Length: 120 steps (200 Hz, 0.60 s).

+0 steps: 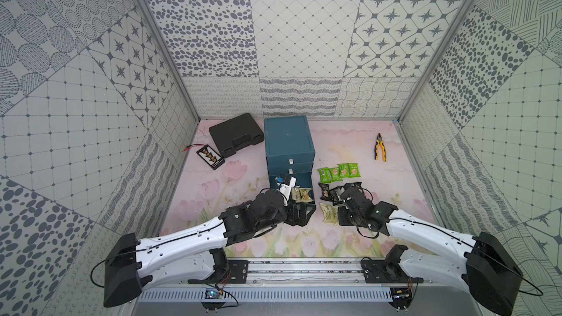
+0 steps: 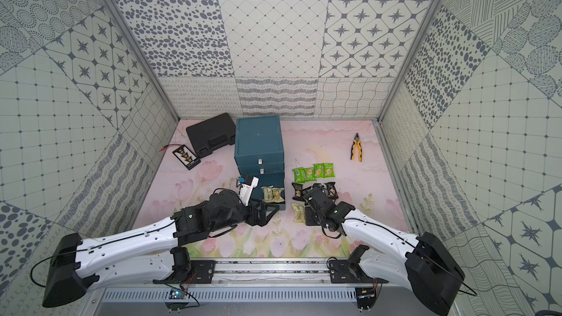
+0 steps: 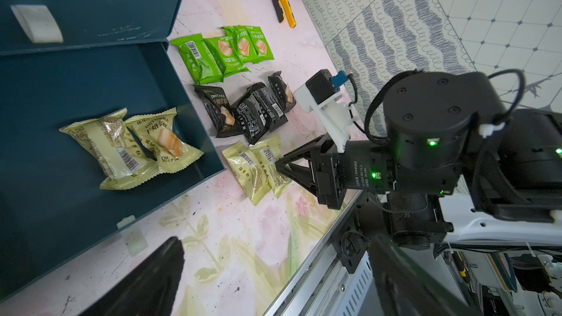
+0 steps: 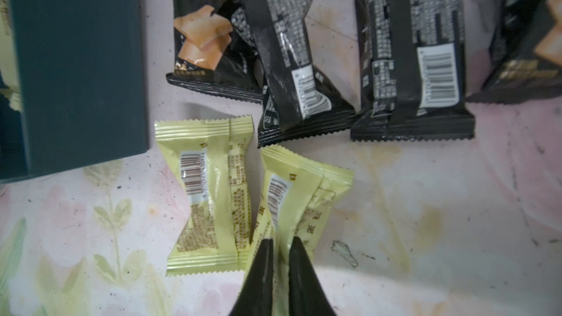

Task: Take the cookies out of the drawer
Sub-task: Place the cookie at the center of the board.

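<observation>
- Right gripper [image 4: 281, 247] is pinching one pale yellow-green cookie packet [image 4: 301, 202] lying on the floral table mat [image 4: 425, 223], just beside a second.
- Left gripper [image 1: 301, 212] is hovering, jaws spread and empty, at the open dark teal plastic drawer [image 3: 91, 86], where two pale packets [image 3: 130, 147] are lying.
- Beyond, four black packets [image 3: 252, 113], then four bright green packets [image 3: 225, 53], are lying on the mat.

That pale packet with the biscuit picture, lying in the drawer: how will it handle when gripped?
The pale packet looks puffy and crinkled, so probably light and floppy under a pinch. Its glossy film may slip. It lies against its neighbour in the drawer, so lifting it could drag that one.
</observation>
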{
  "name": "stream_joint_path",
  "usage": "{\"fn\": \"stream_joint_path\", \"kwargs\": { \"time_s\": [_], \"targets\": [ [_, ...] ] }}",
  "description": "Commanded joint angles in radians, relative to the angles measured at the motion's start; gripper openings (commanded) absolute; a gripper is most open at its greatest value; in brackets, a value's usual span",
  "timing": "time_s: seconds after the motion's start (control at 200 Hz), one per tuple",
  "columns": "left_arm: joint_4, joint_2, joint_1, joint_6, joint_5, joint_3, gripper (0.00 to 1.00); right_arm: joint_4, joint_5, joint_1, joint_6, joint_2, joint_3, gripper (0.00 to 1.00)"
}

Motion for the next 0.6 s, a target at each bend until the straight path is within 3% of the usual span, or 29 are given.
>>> {"fn": "stream_joint_path", "kwargs": {
  "time_s": [0.0,0.185,0.365,0.45,0.545,0.595],
  "targets": [
    [0.033,-0.003,-0.003,0.022,-0.016,0.011,0.99,0.036,0.011,-0.001,-0.01,0.016,-0.003,0.2],
    [0.018,-0.015,-0.003,0.023,-0.042,0.009,0.99,0.034,0.041,-0.001,0.004,0.013,0.0,0.25],
    [0.008,-0.088,-0.003,0.04,-0.1,-0.026,0.99,-0.036,0.073,0.0,0.029,-0.032,0.044,0.52],
    [-0.03,-0.131,0.0,0.108,-0.097,-0.038,0.99,-0.103,0.108,0.004,0.046,-0.054,0.106,0.57],
    [-0.145,-0.219,0.021,0.134,-0.183,-0.056,0.99,-0.175,0.149,0.014,0.056,-0.068,0.181,0.59],
    [-0.164,-0.275,0.053,0.147,-0.157,-0.086,0.99,-0.189,0.157,0.022,0.062,-0.073,0.215,0.59]
  ]
}}
